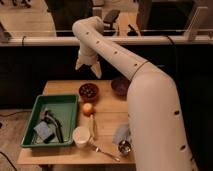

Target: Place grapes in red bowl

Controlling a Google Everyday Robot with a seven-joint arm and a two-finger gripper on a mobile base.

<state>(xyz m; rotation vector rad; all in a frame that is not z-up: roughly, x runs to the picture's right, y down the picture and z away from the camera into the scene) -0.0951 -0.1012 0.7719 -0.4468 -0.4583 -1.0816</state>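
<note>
We hold our pincer (88, 67) raised above the far desk (107, 122) edge, wide open, because the grapes (89, 90) just below it already sit inside the red bowl (89, 93), suggesting delivery is done.

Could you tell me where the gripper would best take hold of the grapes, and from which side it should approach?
Probably from straight above. The grapes lie in the red bowl, whose rim blocks any sideways approach. Closing on the top of the lumpy bunch, near its middle, looks safest. The gripper hangs above and behind the bowl, apart from it, so a short descent should reach.
</note>
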